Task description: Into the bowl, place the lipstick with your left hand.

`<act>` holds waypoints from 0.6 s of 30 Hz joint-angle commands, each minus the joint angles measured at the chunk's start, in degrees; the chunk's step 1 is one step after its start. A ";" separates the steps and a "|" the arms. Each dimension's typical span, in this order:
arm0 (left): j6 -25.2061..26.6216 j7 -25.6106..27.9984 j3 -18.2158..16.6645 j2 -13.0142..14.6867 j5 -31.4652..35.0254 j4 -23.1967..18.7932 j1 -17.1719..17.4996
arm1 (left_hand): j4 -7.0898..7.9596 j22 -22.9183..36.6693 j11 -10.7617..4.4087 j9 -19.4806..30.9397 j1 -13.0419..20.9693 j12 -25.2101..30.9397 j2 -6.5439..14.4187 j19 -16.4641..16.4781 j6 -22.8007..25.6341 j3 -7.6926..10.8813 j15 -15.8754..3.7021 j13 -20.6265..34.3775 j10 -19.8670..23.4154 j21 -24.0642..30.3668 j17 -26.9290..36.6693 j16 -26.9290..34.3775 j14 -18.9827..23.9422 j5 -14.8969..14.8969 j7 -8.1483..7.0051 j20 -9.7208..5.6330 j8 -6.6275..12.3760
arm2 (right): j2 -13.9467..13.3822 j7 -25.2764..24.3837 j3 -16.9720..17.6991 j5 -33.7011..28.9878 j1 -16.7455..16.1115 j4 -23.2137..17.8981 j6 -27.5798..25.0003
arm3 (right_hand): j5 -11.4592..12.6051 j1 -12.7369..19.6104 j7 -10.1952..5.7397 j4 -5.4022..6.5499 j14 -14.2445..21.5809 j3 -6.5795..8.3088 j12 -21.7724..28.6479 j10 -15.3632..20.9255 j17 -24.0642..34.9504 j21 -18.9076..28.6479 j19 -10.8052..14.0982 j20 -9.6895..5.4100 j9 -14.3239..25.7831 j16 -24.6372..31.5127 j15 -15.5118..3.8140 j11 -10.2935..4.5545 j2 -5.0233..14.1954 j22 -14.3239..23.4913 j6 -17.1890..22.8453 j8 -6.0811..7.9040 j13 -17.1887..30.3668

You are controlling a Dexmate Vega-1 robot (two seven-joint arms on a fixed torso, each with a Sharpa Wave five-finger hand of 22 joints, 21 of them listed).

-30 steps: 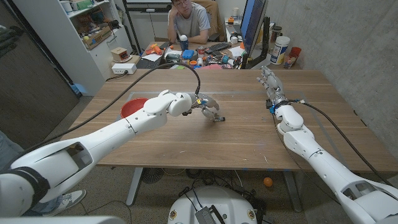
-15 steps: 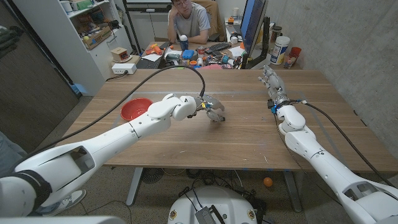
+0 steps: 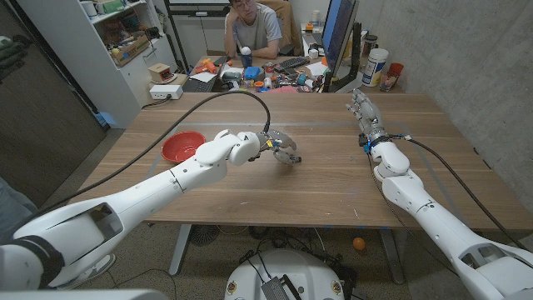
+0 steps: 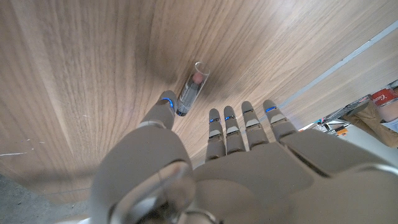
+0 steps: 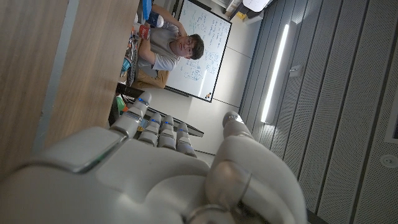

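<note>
The lipstick (image 4: 191,89), a small tube with a clear cap and a pink tip, lies on the wooden table near its middle; in the head view the lipstick (image 3: 292,158) peeks out just under my left hand (image 3: 280,147). That left hand (image 4: 217,140) hovers over it with fingers spread, holding nothing; the thumb tip is right beside the tube's base, the other fingertips (image 4: 245,115) a little apart from it. The red bowl (image 3: 183,147) stands at the table's left, well away from the hand. My right hand (image 3: 364,108) is held out at the far right with fingers extended.
A black cable (image 3: 250,93) loops over the table from the left arm. A person (image 3: 252,27) sits behind a cluttered desk past the far edge. A monitor (image 3: 337,37) and jars stand at the back right.
My left arm has shifted a little back toward the near edge, uncovering more of the red bowl, while the hand stays over the lipstick. The right arm has not moved.
</note>
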 commanded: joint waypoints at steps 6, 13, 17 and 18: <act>1.80 1.95 0.59 -0.15 1.60 -0.17 1.40 | -0.21 0.17 -0.11 0.17 0.53 0.45 0.15 0.48 0.92 -0.40 -0.49 0.30 1.14 0.29 0.32 0.49 0.84 -0.05 -0.23 0.24 0.15 | 0.90 1.34 -0.13 0.92 0.14 1.56 1.28 | 0.38 -0.11 -0.19 -0.04 0.35 -0.20 0.11 0.15 0.30 -0.12 0.39 0.10 0.12 0.17 0.22 0.15 -0.15 0.14 0.25 0.16 0.29; 1.84 1.72 1.45 -1.02 2.40 0.72 1.12 | -0.23 0.17 -0.38 0.19 0.66 0.58 0.18 0.48 1.12 -0.54 -0.48 0.36 1.51 0.30 0.32 0.62 1.30 -0.04 -0.27 0.27 0.13 | 0.94 1.27 0.27 1.26 -0.34 1.70 1.88 | 0.39 -0.18 -0.19 -0.06 0.32 -0.32 0.07 0.14 0.31 -0.14 0.40 0.15 0.12 0.12 0.19 0.17 -0.25 0.14 0.22 0.14 0.29; 1.92 1.50 1.75 -1.51 2.28 1.22 1.02 | -0.24 0.17 -0.50 0.19 0.72 0.62 0.19 0.52 1.42 -0.61 -0.42 0.38 1.63 0.32 0.32 0.62 1.36 -0.04 -0.31 0.32 0.21 | 1.06 1.45 0.42 1.53 -0.54 2.06 2.28 | 0.39 -0.21 -0.20 -0.07 0.37 -0.37 0.07 0.19 0.32 -0.14 0.42 0.16 0.12 0.12 0.14 0.18 -0.27 0.14 0.25 0.15 0.30; 1.95 1.45 1.83 -1.62 2.25 1.35 1.00 | -0.25 0.17 -0.51 0.20 0.73 0.63 0.19 0.52 1.43 -0.62 -0.42 0.39 1.66 0.32 0.32 0.63 1.41 -0.03 -0.35 0.31 0.20 | 1.07 1.56 0.43 1.61 -0.56 2.18 2.32 | 0.40 -0.22 -0.23 -0.07 0.37 -0.38 0.07 0.18 0.32 -0.15 0.40 0.19 0.12 0.12 0.15 0.17 -0.27 0.14 0.23 0.14 0.30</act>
